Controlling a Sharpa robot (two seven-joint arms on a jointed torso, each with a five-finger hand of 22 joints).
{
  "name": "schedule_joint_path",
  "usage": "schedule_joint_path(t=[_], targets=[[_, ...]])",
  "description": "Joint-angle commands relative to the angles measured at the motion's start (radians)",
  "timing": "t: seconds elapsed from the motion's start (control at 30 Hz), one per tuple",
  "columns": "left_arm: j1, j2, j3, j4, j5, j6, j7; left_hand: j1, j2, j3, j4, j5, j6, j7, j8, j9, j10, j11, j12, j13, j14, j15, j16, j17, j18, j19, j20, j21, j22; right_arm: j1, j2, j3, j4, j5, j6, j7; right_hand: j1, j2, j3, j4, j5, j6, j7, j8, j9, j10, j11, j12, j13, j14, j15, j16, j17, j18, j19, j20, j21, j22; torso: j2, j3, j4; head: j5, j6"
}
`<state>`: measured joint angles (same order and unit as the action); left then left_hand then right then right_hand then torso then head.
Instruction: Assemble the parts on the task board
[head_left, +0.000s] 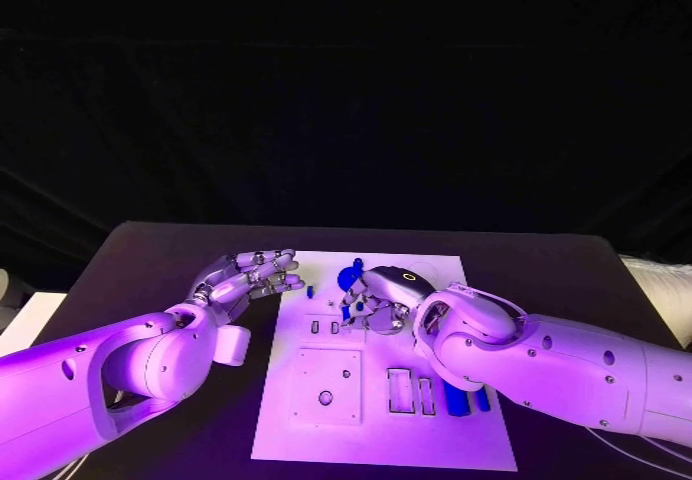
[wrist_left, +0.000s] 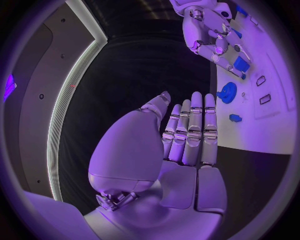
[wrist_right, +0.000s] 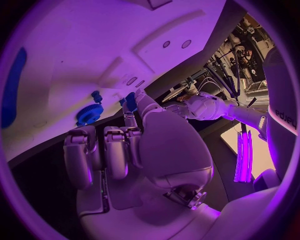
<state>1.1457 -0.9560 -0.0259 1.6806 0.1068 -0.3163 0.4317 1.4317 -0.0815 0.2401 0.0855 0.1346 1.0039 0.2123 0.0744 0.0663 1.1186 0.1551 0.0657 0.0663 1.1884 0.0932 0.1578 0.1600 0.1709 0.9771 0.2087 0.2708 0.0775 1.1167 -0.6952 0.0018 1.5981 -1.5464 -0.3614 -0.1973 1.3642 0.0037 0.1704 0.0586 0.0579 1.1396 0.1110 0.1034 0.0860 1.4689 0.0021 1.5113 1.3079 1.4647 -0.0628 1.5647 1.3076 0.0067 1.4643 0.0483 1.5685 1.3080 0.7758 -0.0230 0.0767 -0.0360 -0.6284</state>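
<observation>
White board (head_left: 378, 400) lies mid-table; right hand (head_left: 378, 298) sits over its upper middle, pinching a small blue part (wrist_right: 130, 101); left hand (head_left: 257, 275) hovers at its left edge, fingers straight, holding nothing; blue gear (head_left: 351, 274) rests nearby.

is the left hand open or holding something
Open. The left hand has its fingers straight and side by side with nothing in them, beside the board.
</observation>
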Motion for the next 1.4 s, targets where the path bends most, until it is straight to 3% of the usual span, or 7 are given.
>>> schedule_joint_path(t=[0.03, 0.17, 0.3, 0.4, 0.77, 0.93, 1.4], targets=[[0.0, 0.003, 0.0, 0.001, 0.014, 0.031, 0.004, 0.001, 0.011, 0.006, 0.002, -0.003, -0.003, 0.006, -0.005, 0.0, -0.006, 0.0, -0.003, -0.001, -0.003, 0.006, -0.003, 0.001, 0.013, 0.003, 0.0, -0.006, -0.002, -0.013, 0.014, 0.0, -0.006, -0.104, 0.029, -0.027, 0.002, 0.004, 0.001, 0.0, 0.003, 0.05, -0.036, 0.009, 0.007, 0.08, -0.005, -0.005, 0.231, 0.105, -0.004, 0.004, 0.259, -0.007, 0.107, -0.006, 0.002, 0.263, -0.001, -0.001, 0.0034, 0.004, -0.009], [0.0, 0.003, 0.0, 0.002, 0.016, 0.032, 0.003, 0.001, 0.011, 0.006, 0.002, -0.003, -0.003, 0.006, -0.005, 0.0, -0.006, 0.0, -0.003, -0.001, -0.003, 0.006, -0.003, 0.001, 0.013, 0.003, 0.0, -0.006, -0.002, -0.028, 0.029, -0.002, -0.011, -0.121, 0.03, -0.034, 0.002, 0.004, 0.001, 0.0, 0.004, 0.05, -0.036, 0.009, 0.007, 0.08, -0.005, -0.005, 0.232, 0.105, -0.004, 0.004, 0.259, -0.007, 0.107, -0.006, 0.002, 0.263, -0.001, -0.0002, -0.0011, 0.01, -0.01], [0.0, 0.004, 0.0, 0.004, 0.016, 0.034, -0.001, 0.002, 0.011, 0.008, 0.001, -0.003, -0.003, 0.006, -0.006, 0.0, -0.007, 0.0, -0.003, -0.002, -0.003, 0.006, -0.004, 0.001, 0.013, 0.003, 0.0, -0.006, -0.002, -0.036, 0.043, -0.003, -0.017, -0.13, 0.03, -0.04, 0.002, 0.004, 0.001, 0.0, 0.004, 0.05, -0.035, 0.009, 0.007, 0.08, -0.005, -0.004, 0.232, 0.105, -0.004, 0.004, 0.258, -0.007, 0.107, -0.005, 0.002, 0.263, 0.001, 0.0001, -0.0009, 0.015, -0.013], [0.0, 0.005, 0.0, 0.005, 0.016, 0.036, -0.002, 0.002, 0.011, 0.008, 0.001, -0.003, -0.003, 0.006, -0.006, 0.0, -0.007, 0.0, -0.003, -0.002, -0.003, 0.006, -0.004, 0.001, 0.013, 0.003, 0.0, -0.006, -0.002, -0.037, 0.049, -0.003, -0.02, -0.137, 0.031, -0.046, 0.0, 0.003, 0.001, 0.001, 0.005, 0.05, -0.035, 0.008, 0.007, 0.08, -0.004, -0.003, 0.233, 0.105, -0.004, 0.004, 0.258, -0.007, 0.107, -0.005, 0.002, 0.263, 0.001, 0.0009, 0.001, 0.016, -0.017], [0.0, 0.005, 0.0, 0.006, 0.016, 0.038, -0.003, 0.002, 0.011, 0.008, 0.001, -0.003, -0.003, 0.006, -0.006, 0.0, -0.007, 0.0, -0.003, -0.002, -0.003, 0.006, -0.004, 0.001, 0.013, 0.003, 0.0, -0.006, -0.002, -0.039, 0.045, -0.003, -0.029, -0.159, 0.023, -0.064, -0.002, 0.002, 0.0, 0.001, 0.005, 0.051, -0.035, 0.008, 0.007, 0.081, -0.004, -0.001, 0.234, 0.105, -0.004, 0.004, 0.259, -0.007, 0.107, -0.005, 0.002, 0.263, 0.001, 0.0012, -0.001, 0.015, -0.019], [0.0, 0.005, 0.0, 0.006, 0.016, 0.039, -0.004, 0.002, 0.011, 0.008, 0.001, -0.003, -0.003, 0.006, -0.006, 0.0, -0.007, 0.0, -0.003, -0.002, -0.003, 0.006, -0.004, 0.001, 0.013, 0.003, 0.0, -0.006, -0.002, -0.039, 0.04, -0.003, -0.027, -0.165, 0.022, -0.067, -0.002, 0.002, 0.0, 0.001, 0.006, 0.051, -0.035, 0.008, 0.007, 0.081, -0.004, 0.0, 0.234, 0.105, -0.004, 0.004, 0.259, -0.007, 0.107, -0.005, 0.002, 0.263, 0.001, 0.0, -0.0003, 0.015, -0.021], [0.0, 0.005, 0.0, 0.007, 0.016, 0.039, -0.004, 0.002, 0.011, 0.008, 0.001, -0.003, -0.003, 0.006, -0.006, 0.0, -0.007, 0.0, -0.003, -0.002, -0.003, 0.006, -0.004, 0.001, 0.013, 0.003, 0.0, -0.006, -0.002, -0.039, 0.041, -0.003, -0.034, -0.168, 0.09, -0.088, -0.028, -0.015, -0.011, 0.013, -0.003, 0.041, -0.028, -0.002, 0.004, 0.078, 0.001, -0.009, 0.23, 0.104, 0.0, 0.002, 0.255, -0.007, 0.107, -0.002, 0.002, 0.263, 0.001, -0.0008, -0.0007, 0.014, -0.021]])
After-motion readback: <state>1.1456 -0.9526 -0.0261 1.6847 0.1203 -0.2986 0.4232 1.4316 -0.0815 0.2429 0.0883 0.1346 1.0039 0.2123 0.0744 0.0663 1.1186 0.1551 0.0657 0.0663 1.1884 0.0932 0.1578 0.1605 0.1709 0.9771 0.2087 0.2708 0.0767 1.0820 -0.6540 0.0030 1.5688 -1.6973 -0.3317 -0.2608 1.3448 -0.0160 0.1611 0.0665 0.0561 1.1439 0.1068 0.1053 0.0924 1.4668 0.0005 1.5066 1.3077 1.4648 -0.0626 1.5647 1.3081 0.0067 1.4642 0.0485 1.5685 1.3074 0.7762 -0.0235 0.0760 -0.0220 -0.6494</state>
